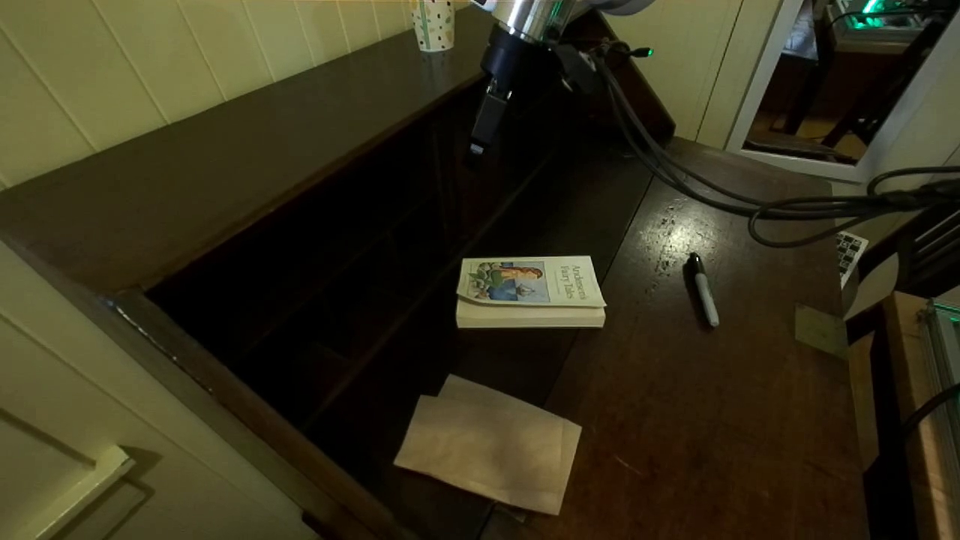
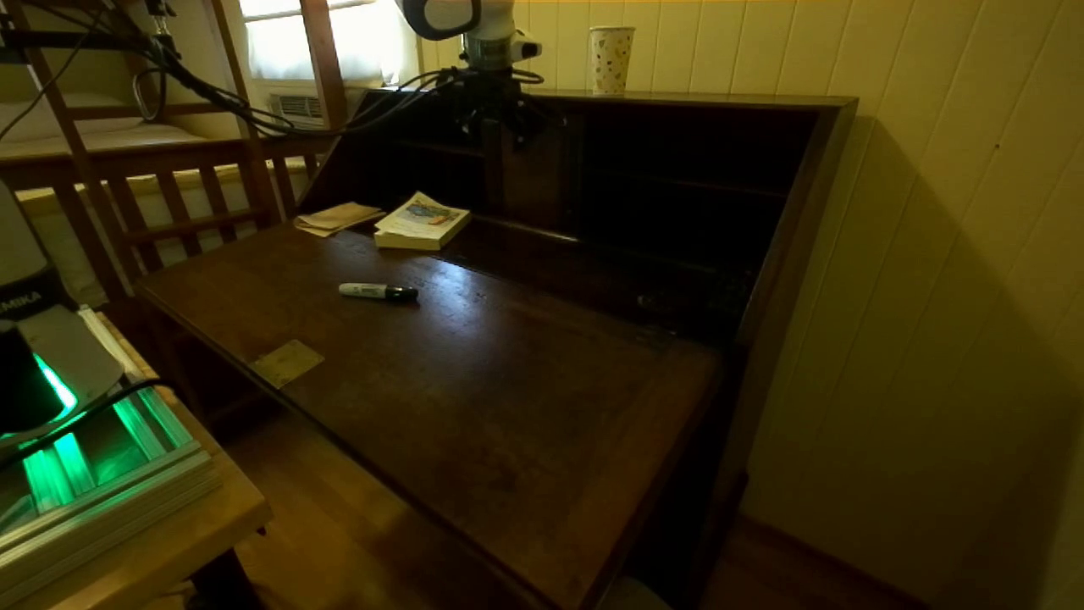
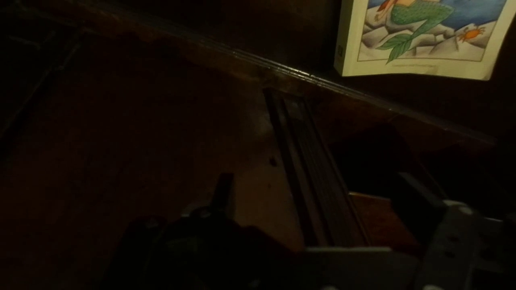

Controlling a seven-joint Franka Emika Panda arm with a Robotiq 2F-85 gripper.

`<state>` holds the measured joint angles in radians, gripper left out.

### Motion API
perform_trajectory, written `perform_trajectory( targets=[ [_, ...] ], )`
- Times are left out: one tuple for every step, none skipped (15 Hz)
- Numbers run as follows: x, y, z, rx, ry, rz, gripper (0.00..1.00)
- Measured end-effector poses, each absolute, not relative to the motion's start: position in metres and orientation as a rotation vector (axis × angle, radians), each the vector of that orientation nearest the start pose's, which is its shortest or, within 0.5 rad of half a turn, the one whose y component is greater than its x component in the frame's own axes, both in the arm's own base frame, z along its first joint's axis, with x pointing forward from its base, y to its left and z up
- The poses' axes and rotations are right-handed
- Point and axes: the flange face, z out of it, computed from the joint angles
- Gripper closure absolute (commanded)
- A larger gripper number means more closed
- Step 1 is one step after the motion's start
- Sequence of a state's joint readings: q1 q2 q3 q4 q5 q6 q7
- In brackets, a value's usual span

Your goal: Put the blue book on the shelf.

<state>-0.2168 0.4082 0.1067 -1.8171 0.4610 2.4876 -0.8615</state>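
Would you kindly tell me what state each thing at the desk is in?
End effector: open, holding nothing.
White book: closed, lying face up.
Brown paper: lying down, folded or layered.
Marker: capped, lying on its side.
Cup: upright, contents hidden.
Desk flap: lowered.
Shelf: open-fronted, dark inside.

Dark brown shelf (image 1: 300, 127), spotted white cup (image 1: 433, 28), cream book (image 1: 531, 291) with green-and-blue picture, tan papers (image 1: 491, 444), white-and-black marker (image 1: 704, 292)

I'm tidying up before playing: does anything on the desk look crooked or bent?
Two things. The front cover of the Andersen's Fairy Tales paperback looks curled, not flat, and the tan papers near it overlap crookedly instead of stacking neatly.
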Motion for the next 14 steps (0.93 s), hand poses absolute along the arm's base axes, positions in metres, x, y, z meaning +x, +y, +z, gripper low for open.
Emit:
perform_trajectory(
  targets=[
    [0.663, -0.081, 0.344, -2.831, -0.554, -0.572, 0.00],
    [0.662, -0.080, 0.346, -2.844, -0.531, -0.564, 0.00],
    [0.660, -0.079, 0.350, -2.862, -0.507, -0.554, 0.00],
    [0.658, -0.079, 0.353, -2.886, -0.483, -0.538, 0.00],
    [0.654, -0.078, 0.357, -2.909, -0.462, -0.521, 0.00],
    [0.649, -0.078, 0.361, -2.933, -0.440, -0.499, 0.00],
    [0.644, -0.078, 0.364, -2.957, -0.418, -0.477, 0.00],
    [0.638, -0.078, 0.367, -2.986, -0.391, -0.453, 0.00],
    [0.631, -0.079, 0.370, -3.023, -0.360, -0.429, 0.00],
    [0.625, -0.079, 0.373, -3.059, -0.327, -0.410, 0.00],
    [0.618, -0.079, 0.374, -3.090, -0.295, -0.391, 0.00],
    [0.612, -0.079, 0.376, -3.118, -0.259, -0.373, 0.00],
    [0.606, -0.078, 0.377, -3.141, -0.227, -0.361, 0.00],
    [0.600, -0.077, 0.378, -3.159, -0.197, -0.346, 0.00]
  ],
)
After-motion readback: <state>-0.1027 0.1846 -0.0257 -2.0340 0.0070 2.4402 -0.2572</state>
